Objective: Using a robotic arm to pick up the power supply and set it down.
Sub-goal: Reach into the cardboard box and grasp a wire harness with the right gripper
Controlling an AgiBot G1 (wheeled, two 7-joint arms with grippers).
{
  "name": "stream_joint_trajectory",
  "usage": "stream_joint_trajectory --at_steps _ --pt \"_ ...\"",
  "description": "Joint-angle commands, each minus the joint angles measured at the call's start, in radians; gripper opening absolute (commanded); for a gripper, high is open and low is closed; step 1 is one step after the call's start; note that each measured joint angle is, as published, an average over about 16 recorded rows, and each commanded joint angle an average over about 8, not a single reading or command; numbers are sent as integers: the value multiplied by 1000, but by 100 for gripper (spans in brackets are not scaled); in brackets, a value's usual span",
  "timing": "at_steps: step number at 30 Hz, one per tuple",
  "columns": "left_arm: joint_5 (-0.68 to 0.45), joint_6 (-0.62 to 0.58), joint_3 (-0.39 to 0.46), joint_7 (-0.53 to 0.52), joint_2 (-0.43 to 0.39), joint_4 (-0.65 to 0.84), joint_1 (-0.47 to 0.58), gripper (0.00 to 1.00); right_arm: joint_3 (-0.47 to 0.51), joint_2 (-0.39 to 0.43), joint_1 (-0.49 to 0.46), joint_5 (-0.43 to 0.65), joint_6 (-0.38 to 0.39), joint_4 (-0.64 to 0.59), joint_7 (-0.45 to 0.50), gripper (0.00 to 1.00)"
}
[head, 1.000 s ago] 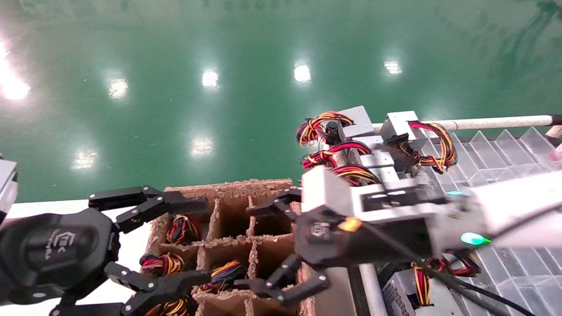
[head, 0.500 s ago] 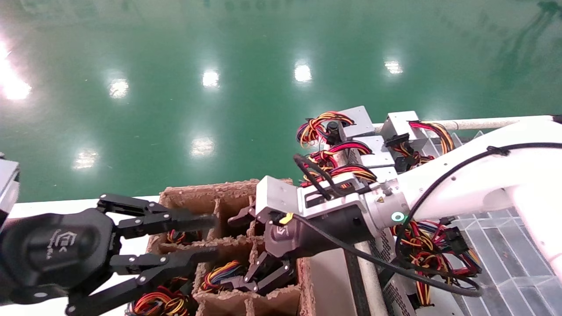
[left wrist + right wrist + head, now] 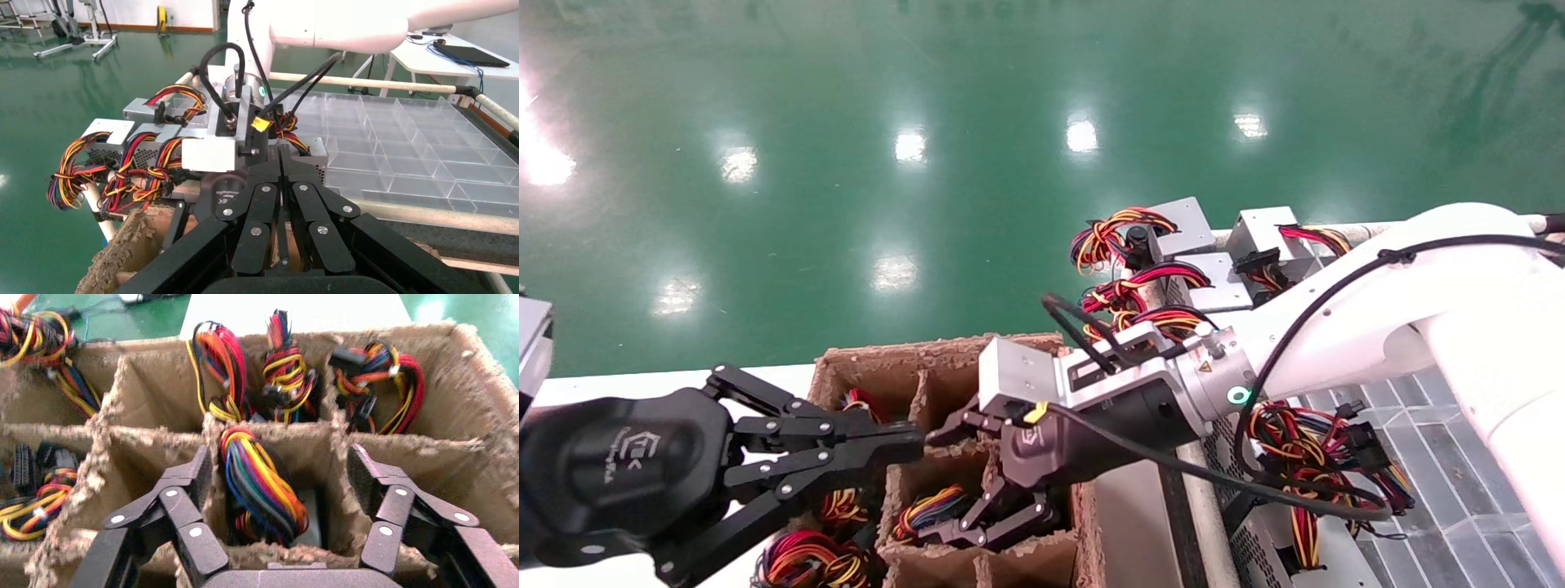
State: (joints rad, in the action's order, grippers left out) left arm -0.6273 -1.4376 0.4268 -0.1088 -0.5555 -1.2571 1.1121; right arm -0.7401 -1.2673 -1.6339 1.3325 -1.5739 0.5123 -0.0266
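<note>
A power supply [image 3: 311, 516] stands in a cell of the cardboard divider box [image 3: 891, 367], topped by a multicoloured wire bundle [image 3: 260, 481]; the head view shows its wires [image 3: 930, 505]. My right gripper [image 3: 281, 471] is open and straddles that cell, one finger [image 3: 197, 473] and the other finger [image 3: 365, 473] outside the cell's walls, nothing between them touched. In the head view the right gripper [image 3: 956, 482] hangs over the box on the white robotic arm [image 3: 1344, 327]. My left gripper [image 3: 915, 441] is shut and empty, at the box's left side.
Neighbouring cells hold more wired power supplies [image 3: 284, 380]. Several silver power supplies [image 3: 1193, 233] with wire bundles sit behind the box on a rack. A clear compartment tray [image 3: 422, 147] lies to the right, bounded by a white rail [image 3: 367, 82]. Green floor lies beyond.
The right gripper has moved left and down over the box and now straddles one cell. The left gripper has gone from wide open to shut.
</note>
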Motion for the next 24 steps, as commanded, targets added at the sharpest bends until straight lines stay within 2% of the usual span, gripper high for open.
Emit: stream_joint_trajectory --at_steps 1,14,24 --pt "0 0 0 0 0 0 0 0 -12 -6 -11 0 -4 -19 -10 0" --pt "0 0 0 0 0 0 0 0 -75 -44 -40 -33 -5 -121 -79 0" --pt "0 0 0 0 0 0 0 0 -138 -45 -61 -72 -10 -132 -91 0"
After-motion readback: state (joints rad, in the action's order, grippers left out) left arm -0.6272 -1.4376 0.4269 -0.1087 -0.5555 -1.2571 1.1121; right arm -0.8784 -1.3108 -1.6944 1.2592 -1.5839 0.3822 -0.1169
